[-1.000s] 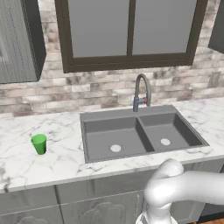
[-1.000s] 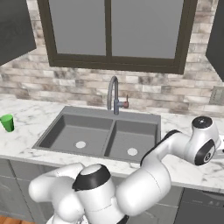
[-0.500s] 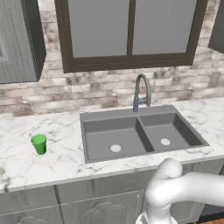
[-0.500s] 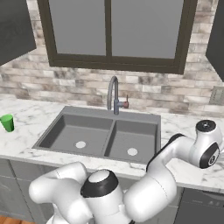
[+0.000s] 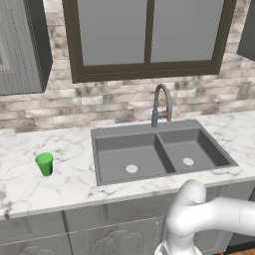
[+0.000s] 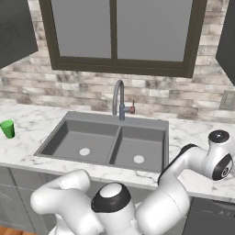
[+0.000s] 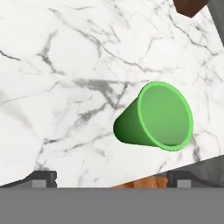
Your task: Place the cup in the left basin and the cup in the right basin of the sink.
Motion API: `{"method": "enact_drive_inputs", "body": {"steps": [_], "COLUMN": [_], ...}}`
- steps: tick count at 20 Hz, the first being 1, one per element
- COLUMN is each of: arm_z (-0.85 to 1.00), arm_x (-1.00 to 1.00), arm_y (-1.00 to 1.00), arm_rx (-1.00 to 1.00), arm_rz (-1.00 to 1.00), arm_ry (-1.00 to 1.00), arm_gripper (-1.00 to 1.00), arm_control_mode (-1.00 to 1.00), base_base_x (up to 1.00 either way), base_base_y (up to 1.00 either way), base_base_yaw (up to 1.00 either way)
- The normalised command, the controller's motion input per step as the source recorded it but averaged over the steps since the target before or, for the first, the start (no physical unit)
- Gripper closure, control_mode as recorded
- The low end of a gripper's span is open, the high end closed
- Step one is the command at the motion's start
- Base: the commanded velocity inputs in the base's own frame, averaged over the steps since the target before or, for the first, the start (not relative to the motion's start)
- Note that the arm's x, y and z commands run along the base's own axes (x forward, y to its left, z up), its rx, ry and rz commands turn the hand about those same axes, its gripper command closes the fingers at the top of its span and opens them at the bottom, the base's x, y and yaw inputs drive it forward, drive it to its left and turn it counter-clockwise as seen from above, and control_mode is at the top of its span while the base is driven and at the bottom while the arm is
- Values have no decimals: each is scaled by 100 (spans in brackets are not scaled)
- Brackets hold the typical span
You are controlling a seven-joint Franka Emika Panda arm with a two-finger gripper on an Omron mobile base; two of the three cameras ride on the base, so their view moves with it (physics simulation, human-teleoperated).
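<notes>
The fingers point(image 7: 43, 177) of the gripper point(image 7: 111, 180) are spread as wide as they go, and nothing is between them. Just ahead of them in the hand view stands a green cup point(image 7: 154, 116) on the marble counter point(image 7: 65, 65), close to the counter's front edge. The cup is upright with its mouth toward the camera, and it is empty. The fingers are not touching it yet.

Over the last second the arm point(image 6: 183, 161) has swung a little more to the right and downward in the right base view, so its end now hangs low over the counter to the right of the sink point(image 5: 144, 128). Nothing else has moved. I judge that the cup in front of the hand stands on that right side, and that the hand has been lining itself up to come down on it. The grasp has not begun.

A second green cup point(image 5: 44, 163) stands upright on the counter, well to the left of the sink, in the same place as a second ago.

The left basin point(image 5: 130, 158) and the right basin point(image 5: 188, 149) hold nothing. Each shows only its pale round drain, and the faucet point(image 5: 162, 102) stands behind the divider. So neither cup has been placed, and the whole task is still ahead.
</notes>
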Motion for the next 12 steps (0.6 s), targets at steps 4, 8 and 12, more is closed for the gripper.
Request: {"method": "enact_drive_inputs", "body": {"steps": [4, 8, 12], "arm_z": [-24, -3, 0], "arm_x": [9, 6, 1], "arm_y": [0, -4, -10], "arm_rx": [0, 0, -3], "arm_rz": [0, 0, 0], "arm_ry": [0, 0, 0], "arm_gripper": [-100, -100, -100], "arm_control_mode": [-100, -100, -100], "base_base_x": [0, 0, 0], "base_base_y": [0, 0, 0], "base_base_yaw": [0, 0, 0]}}
